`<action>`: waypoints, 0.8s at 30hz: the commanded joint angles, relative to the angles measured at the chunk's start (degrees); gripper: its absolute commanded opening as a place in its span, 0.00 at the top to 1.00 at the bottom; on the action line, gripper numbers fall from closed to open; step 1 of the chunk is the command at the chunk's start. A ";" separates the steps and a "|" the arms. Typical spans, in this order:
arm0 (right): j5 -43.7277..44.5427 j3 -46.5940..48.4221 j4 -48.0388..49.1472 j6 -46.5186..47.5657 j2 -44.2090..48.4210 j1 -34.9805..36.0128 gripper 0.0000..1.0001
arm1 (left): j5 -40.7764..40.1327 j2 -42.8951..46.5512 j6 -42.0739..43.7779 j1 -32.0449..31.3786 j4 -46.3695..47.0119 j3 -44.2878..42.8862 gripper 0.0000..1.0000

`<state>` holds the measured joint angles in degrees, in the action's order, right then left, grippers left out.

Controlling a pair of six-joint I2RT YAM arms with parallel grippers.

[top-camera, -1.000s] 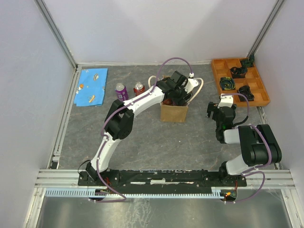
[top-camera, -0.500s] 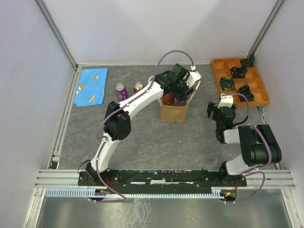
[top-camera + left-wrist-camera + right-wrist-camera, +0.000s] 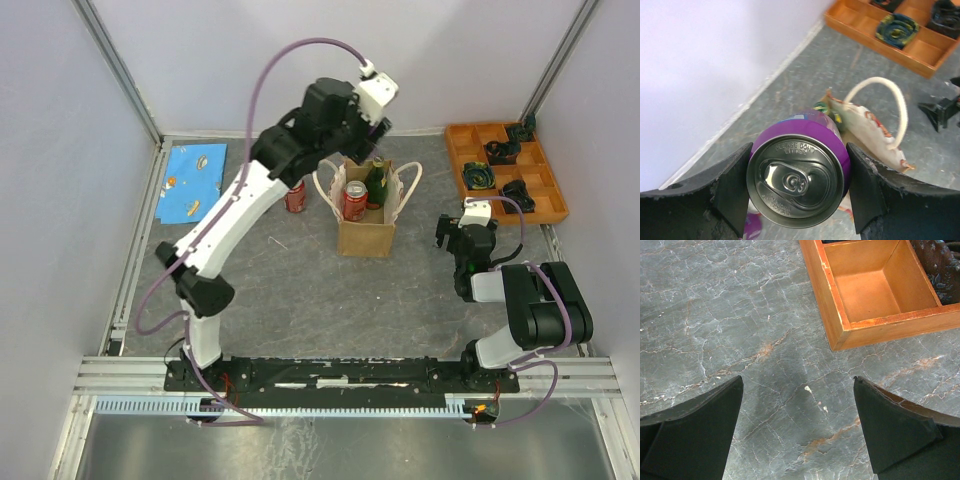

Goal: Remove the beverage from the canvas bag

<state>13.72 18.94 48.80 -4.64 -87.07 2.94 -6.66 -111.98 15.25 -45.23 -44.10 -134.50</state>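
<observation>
From above, the left arm (image 3: 236,212) arches toward 12 o'clock, its wrist high over the small tan canvas tote bag (image 3: 365,238). The bag stands upright mid-table with a red soda can (image 3: 355,201) and a green glass bottle (image 3: 377,184) inside. A second red can (image 3: 295,197) stands on the table at the bag's 9 o'clock. A blue patterned cloth (image 3: 192,182) lies at 10 o'clock and an orange compartment tray (image 3: 468,141) at 2 o'clock. What the arm carries is hidden here.

The left wrist camera shows it: the left gripper (image 3: 797,184) pinches a purple aluminium drink can (image 3: 799,150) by its sides. The can is in the air, with the bag below at its 3 o'clock.

The right wrist camera shows the right gripper (image 3: 797,430) spread wide over grey marbled tabletop (image 3: 740,315), holding nothing, with the tray's corner at 1 o'clock. Pale lilac walls enclose the table.
</observation>
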 commanded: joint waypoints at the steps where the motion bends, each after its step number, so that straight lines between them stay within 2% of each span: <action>1: -0.36 1.50 1.57 0.07 0.50 -0.13 0.01 | -8.01 9.94 -2.24 4.70 4.84 4.15 0.97; 6: -0.36 1.53 1.59 0.13 0.54 -0.18 0.01 | -9.27 16.83 -5.04 12.66 5.73 12.35 0.97; 10: -0.36 1.54 1.57 0.10 0.51 -0.14 0.01 | -11.20 20.92 -6.01 16.16 8.30 21.60 0.97; 19: -0.36 1.52 1.57 0.09 0.50 -0.13 0.01 | -1.27 26.11 -11.43 16.80 16.96 43.58 0.97; 24: -0.36 1.54 1.61 0.12 0.56 -0.18 0.01 | 0.41 28.03 -13.92 16.39 23.09 54.68 0.97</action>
<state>13.72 18.94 48.80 -4.64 -87.07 2.94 -8.62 -89.97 5.56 -28.64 -33.54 -84.25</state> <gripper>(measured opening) 0.992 0.732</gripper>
